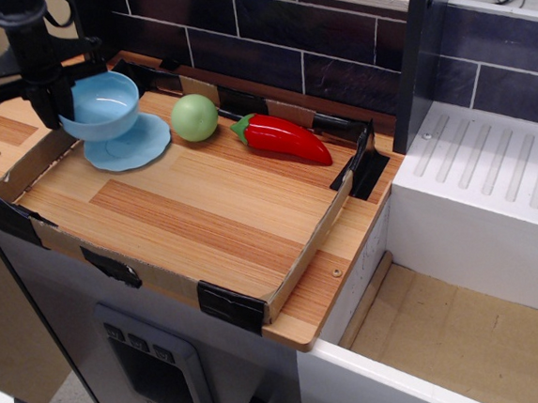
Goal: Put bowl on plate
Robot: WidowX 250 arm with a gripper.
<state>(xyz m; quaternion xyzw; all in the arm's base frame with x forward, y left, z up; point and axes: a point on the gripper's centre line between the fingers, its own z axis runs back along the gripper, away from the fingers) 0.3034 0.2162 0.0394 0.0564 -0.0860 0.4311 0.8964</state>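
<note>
Light blue plastic bowl (100, 105), round and deep, hangs tilted in the black gripper (51, 105), whose fingers clasp its left rim. It sits above the flat light blue plate (130, 146) at the back left of the wooden tray (195, 217). A green ball (194, 117) and a red pepper (280, 138) lie to the right.
</note>
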